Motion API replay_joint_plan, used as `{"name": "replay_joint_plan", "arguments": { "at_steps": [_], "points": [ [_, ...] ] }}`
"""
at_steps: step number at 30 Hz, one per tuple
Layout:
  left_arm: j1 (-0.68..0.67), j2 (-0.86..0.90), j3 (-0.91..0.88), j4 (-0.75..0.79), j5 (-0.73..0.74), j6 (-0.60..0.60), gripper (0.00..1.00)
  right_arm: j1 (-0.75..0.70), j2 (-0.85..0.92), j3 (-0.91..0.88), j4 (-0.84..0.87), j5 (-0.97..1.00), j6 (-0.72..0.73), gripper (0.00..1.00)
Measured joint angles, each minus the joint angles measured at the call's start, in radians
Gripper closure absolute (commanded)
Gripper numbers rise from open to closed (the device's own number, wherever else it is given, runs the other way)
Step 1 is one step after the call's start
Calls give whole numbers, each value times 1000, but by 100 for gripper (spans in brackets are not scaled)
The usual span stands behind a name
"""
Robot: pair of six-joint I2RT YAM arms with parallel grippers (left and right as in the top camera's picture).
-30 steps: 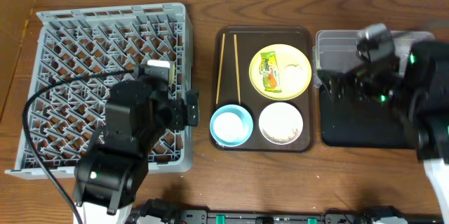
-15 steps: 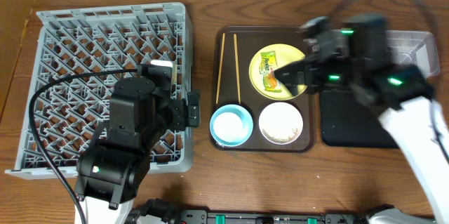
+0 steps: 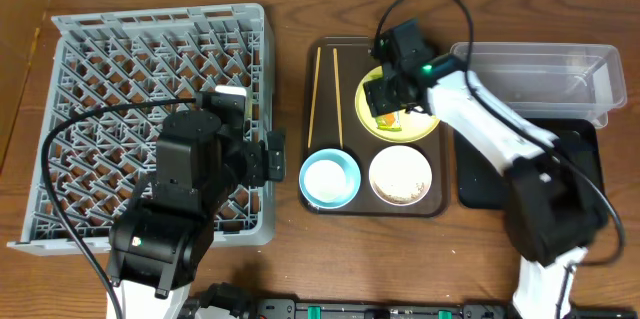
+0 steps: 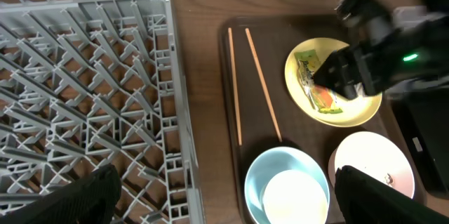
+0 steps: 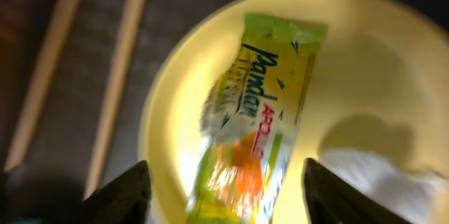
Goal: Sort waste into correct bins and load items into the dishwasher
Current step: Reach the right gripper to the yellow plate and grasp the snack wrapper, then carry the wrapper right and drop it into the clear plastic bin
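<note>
The right tool (image 5: 226, 185) is standing open astride the snack wrapper (image 5: 259, 119) on the yellow plate (image 5: 365, 69), its fingertips blurred and cut off. The left tool (image 4: 224, 189), mostly out of frame, is gaping empty by the rack (image 4: 84, 76).

Table (image 3: 290, 19), rack (image 3: 120, 49), brown tray (image 3: 349, 54), tub (image 3: 530, 51), black tray (image 3: 475, 184)

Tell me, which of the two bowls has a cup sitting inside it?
The light blue bowl, left of the white bowl; the small white cup sits inside it.
</note>
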Motion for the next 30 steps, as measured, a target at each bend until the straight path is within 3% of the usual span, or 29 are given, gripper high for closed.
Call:
{"name": "replay_joint_plan", "arguments": {
  "at_steps": [7, 10, 13, 14, 23, 30],
  "points": [
    [0, 0, 0, 0, 0, 0, 2, 10, 106, 0, 48, 41, 23, 59],
    [0, 0, 0, 0, 0, 0, 2, 16, 113, 0, 48, 61, 33, 58],
    [0, 0, 0, 0, 0, 0, 2, 17, 113, 1, 46, 69, 40, 92],
    [0, 0, 0, 0, 0, 0, 2, 19, 113, 1, 45, 77, 46, 99],
    [0, 0, 0, 0, 0, 0, 2, 16, 69, 0, 24, 43, 64, 99],
    [0, 0, 0, 0, 0, 0, 2, -125, -235, 8, -54, -20, 208, 99]
  ]
}}
